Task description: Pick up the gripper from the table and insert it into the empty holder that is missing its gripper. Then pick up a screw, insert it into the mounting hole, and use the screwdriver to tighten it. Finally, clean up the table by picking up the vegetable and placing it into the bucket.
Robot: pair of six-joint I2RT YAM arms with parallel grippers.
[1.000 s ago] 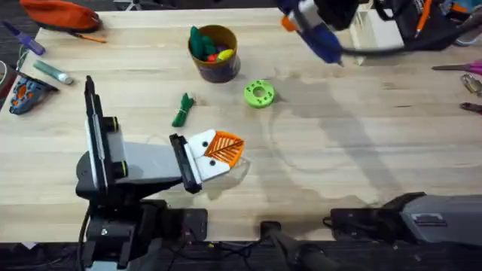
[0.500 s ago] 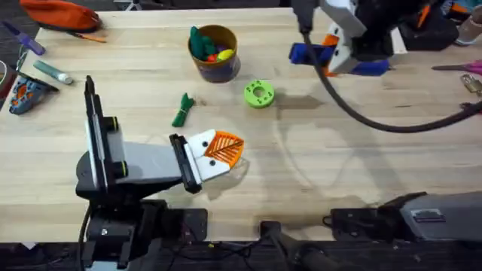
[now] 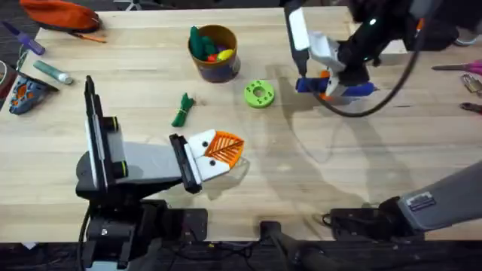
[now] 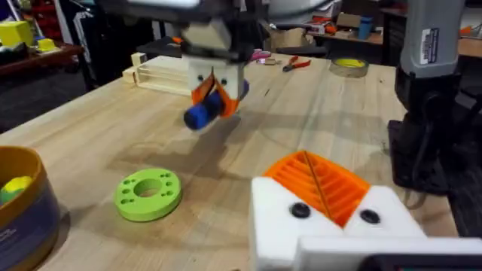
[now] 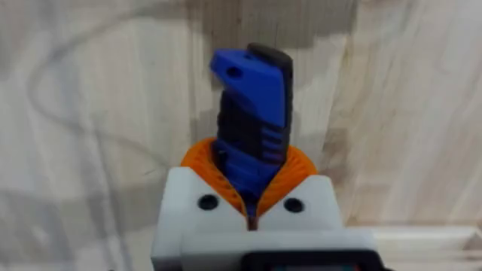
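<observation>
Pretty clearly a robotics lab or workshop. The pale wood bench (image 3: 316,181) was ringed with hand tools: pliers (image 3: 471,84) at 3 o'clock, pink-handled scissors (image 3: 459,68) just above them, an orange pouch (image 3: 60,13) at 10 o'clock. The left wrist view caught the same pliers (image 4: 305,64), a roll of yellow tape (image 4: 349,66) and a wooden tray (image 4: 162,74) on the bench, with cluttered shelving (image 4: 30,38) behind.

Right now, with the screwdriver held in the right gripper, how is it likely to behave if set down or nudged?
The screwdriver looks like rigid moulded plastic, so probably stiff. Its rounded barrel suggests it may roll on the table, though the blocky end could check that. The right gripper clamps its ribbed section, so it seems unlikely to slip.
</observation>
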